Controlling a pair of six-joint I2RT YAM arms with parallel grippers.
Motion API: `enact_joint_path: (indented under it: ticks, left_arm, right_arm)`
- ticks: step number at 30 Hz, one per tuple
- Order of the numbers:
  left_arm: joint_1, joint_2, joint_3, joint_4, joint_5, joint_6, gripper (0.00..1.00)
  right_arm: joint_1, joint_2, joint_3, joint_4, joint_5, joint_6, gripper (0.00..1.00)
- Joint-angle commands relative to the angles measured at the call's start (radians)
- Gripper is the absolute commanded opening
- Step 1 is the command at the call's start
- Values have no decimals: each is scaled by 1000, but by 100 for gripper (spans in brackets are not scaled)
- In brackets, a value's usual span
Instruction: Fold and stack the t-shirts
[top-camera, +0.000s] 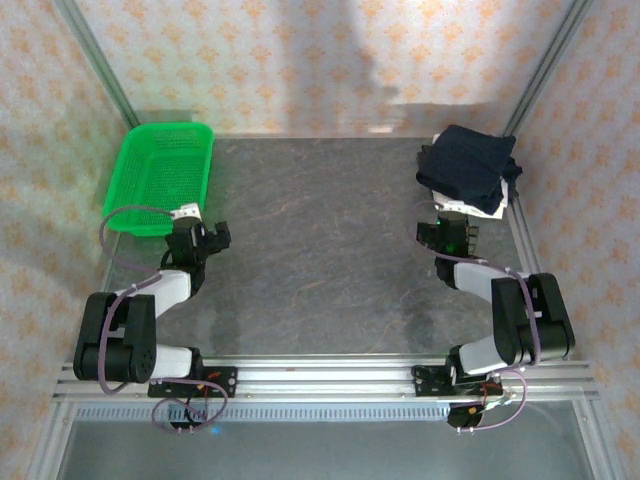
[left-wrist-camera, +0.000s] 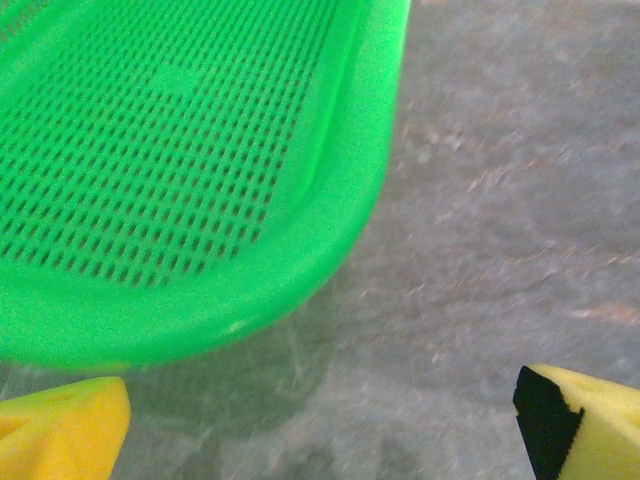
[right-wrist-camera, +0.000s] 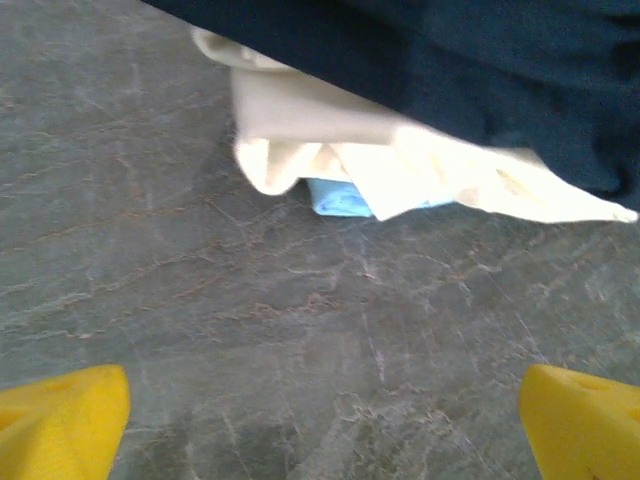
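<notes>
A folded dark navy t-shirt (top-camera: 468, 165) lies on top of a folded white t-shirt (top-camera: 497, 206) at the far right of the table. In the right wrist view the navy t-shirt (right-wrist-camera: 480, 70) covers the cream-white t-shirt (right-wrist-camera: 330, 140), and a light blue scrap (right-wrist-camera: 340, 197) peeks out beneath. My right gripper (top-camera: 455, 214) (right-wrist-camera: 325, 425) is open just in front of the stack, with bare table between its yellow fingers (right-wrist-camera: 60, 420). My left gripper (top-camera: 200, 232) (left-wrist-camera: 335, 430) is open and holds nothing, close to the basket's near corner.
A green plastic mesh basket (top-camera: 160, 175) (left-wrist-camera: 340, 200) stands at the far left with nothing in it. Metal frame posts and patterned walls close in the table's back and sides. The grey stone-patterned tabletop (top-camera: 320, 250) stretches between the two arms.
</notes>
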Motion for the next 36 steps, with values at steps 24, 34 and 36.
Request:
enact_joint_path:
  ticks: [24,34,36]
  left_arm:
    - [-56,147,-24,301,10,136,100]
    - [-56,147,-24,298,10,136,100]
    - [-56,147,-24,298,11,136,100]
  right_arm:
    - [-75,88,-109,404,-49,142,99]
    - [-73,90,-100,385,-53,140,99]
    - [-73,88,-108,396,-54,136,99]
